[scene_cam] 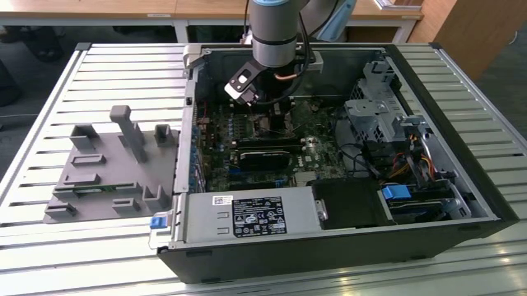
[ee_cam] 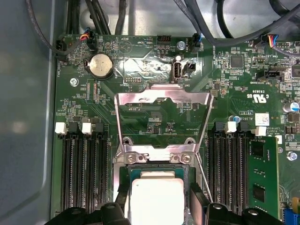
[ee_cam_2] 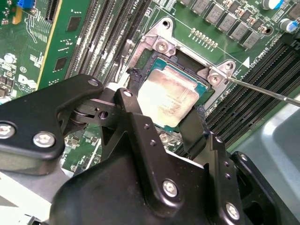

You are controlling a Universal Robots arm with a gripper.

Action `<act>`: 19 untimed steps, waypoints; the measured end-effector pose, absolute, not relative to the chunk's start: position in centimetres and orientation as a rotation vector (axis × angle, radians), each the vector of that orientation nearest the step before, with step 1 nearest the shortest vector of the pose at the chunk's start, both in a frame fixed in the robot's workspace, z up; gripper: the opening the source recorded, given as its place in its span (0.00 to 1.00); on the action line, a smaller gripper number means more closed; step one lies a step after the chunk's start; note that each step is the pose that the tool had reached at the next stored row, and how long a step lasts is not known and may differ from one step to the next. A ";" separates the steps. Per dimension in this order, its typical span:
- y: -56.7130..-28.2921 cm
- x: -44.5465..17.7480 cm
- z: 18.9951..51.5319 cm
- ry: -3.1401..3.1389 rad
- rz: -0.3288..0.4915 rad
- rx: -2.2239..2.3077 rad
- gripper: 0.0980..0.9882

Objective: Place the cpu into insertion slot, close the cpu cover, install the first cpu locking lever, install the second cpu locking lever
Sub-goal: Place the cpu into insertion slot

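slatted metal table (scene_cam: 123, 68), open computer case (scene_cam: 329, 256) on it; the gripper (ee_cam_2: 167, 94) straddles the cpu (ee_cam: 157, 197) lying in the insertion slot (ee_cam_2: 161, 44), clamped or loose i cannot tell. cpu cover (ee_cam: 136, 96) stands open. chip should settle flat, square, unforced.

The tool (ee_cam_2: 161, 105) hides one corner of the cpu (ee_cam_2: 173, 91) and insertion slot (ee_cam_2: 159, 43).

Slatted metal bench (scene_cam: 123, 68) – wooden desks (scene_cam: 123, 7) behind, wood cabinet (scene_cam: 469, 31) rt.
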State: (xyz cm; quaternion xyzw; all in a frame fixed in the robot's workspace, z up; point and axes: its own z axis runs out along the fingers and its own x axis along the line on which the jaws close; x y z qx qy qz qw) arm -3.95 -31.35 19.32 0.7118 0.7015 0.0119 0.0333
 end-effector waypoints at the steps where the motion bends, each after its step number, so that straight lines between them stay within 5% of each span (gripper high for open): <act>1: -31.4 -3.9 19.3 2.158 0.037 2.190 0.58; 19: -31.4 -3.9 20.6 2.160 0.032 2.192 0.56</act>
